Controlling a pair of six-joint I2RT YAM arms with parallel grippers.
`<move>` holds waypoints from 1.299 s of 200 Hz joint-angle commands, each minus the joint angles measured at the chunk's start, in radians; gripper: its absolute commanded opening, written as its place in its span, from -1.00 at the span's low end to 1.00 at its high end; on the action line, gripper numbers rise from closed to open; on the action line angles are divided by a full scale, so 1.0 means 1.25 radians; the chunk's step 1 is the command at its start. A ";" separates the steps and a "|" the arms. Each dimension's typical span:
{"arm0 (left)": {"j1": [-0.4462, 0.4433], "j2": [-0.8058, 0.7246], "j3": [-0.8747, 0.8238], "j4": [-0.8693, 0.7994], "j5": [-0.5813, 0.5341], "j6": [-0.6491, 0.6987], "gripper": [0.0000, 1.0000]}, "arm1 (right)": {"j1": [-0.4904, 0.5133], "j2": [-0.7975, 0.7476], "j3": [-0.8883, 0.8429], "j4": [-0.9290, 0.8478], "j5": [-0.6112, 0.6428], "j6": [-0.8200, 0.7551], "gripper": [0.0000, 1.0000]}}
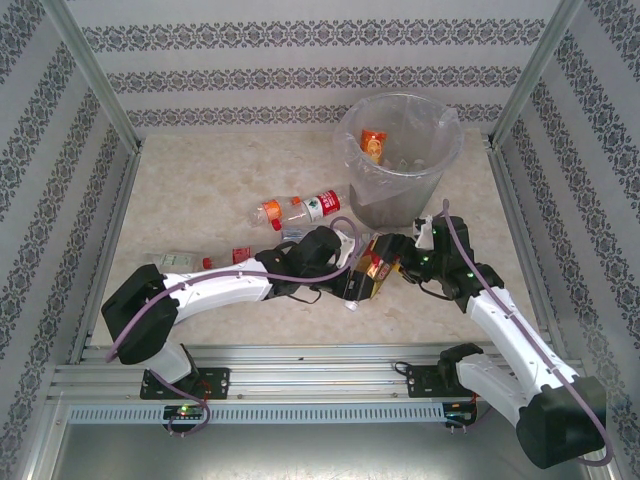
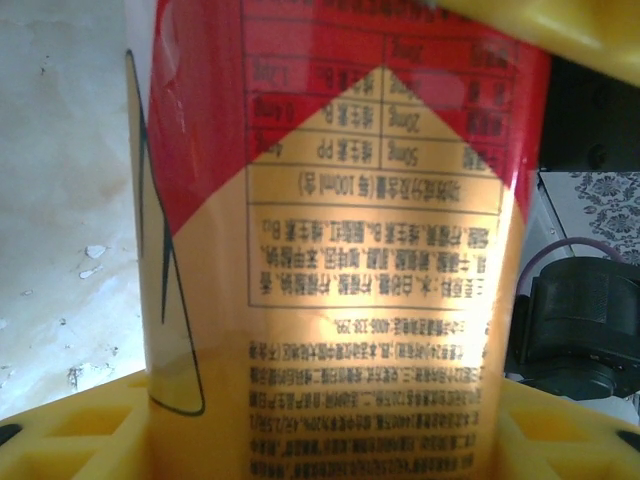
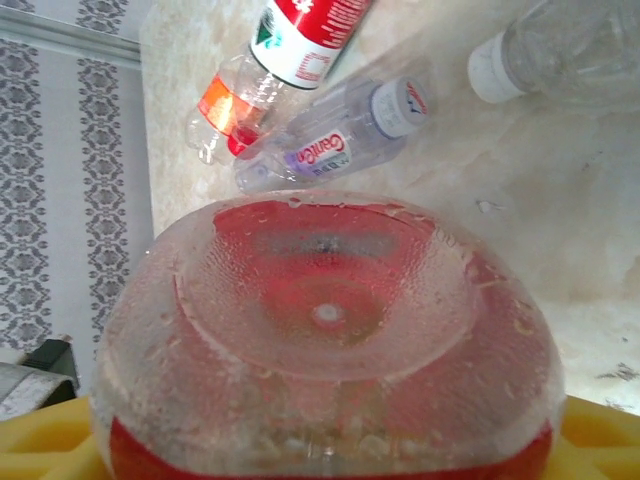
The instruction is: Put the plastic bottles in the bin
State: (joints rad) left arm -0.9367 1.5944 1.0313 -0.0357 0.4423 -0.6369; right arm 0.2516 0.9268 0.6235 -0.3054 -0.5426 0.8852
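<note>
Patterned wallpaper (image 1: 300, 40) closed in a pale, marbled surface (image 1: 200, 170) on three sides. Toward its far right stood the bin (image 1: 395, 207), a round grey bucket lined with a crinkly clear bag. One orange-labelled bottle (image 1: 372, 145) already lay inside.

The two arms met near the middle of the surface, in front of the bin and apart from it. The left arm (image 1: 230, 285) reached in from the left, and the left jaws were clamped on a red-and-yellow labelled bottle (image 1: 376, 268). In the left wrist view its printed label (image 2: 330, 300) stood between the yellow fingers (image 2: 70, 435).

The right arm (image 1: 500, 320) came in from the right, and the right jaws stood around the base of the same bottle. The right wrist view looked straight at the dimpled clear bottom (image 3: 325, 320), with yellow fingers (image 3: 40, 440) just beside it on either side. Whether those jaws were pressing on it I could not tell.

Beyond the arms, three loose bottles lay on their sides in a cluster:
- a clear bottle with an orange band (image 1: 272, 212)
- a red-labelled bottle (image 1: 320, 205)
- a clear bottle with a blue-and-white label (image 3: 330, 140)

Another clear bottle (image 1: 180, 259) lay near the left arm's elbow.
</note>
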 commanded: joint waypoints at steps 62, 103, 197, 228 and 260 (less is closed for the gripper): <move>0.000 -0.077 0.056 -0.053 -0.051 0.012 1.00 | -0.014 -0.049 0.110 -0.067 0.025 -0.034 0.00; 0.039 -0.144 0.106 -0.159 -0.083 0.005 1.00 | -0.060 -0.027 0.266 -0.166 0.025 -0.114 0.00; 0.071 -0.361 0.079 -0.244 -0.196 0.215 1.00 | -0.139 0.247 0.750 -0.289 0.151 -0.263 0.00; 0.071 -0.390 0.073 -0.268 -0.227 0.193 1.00 | -0.158 0.351 0.878 -0.296 0.176 -0.272 0.00; 0.071 -0.391 0.072 -0.278 -0.201 0.175 1.00 | -0.173 0.462 1.003 -0.319 0.196 -0.284 0.00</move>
State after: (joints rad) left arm -0.8505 1.1084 1.1347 -0.3355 0.1970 -0.4259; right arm 0.0513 1.4239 1.7626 -0.6697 -0.3439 0.5682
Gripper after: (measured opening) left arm 0.998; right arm 0.615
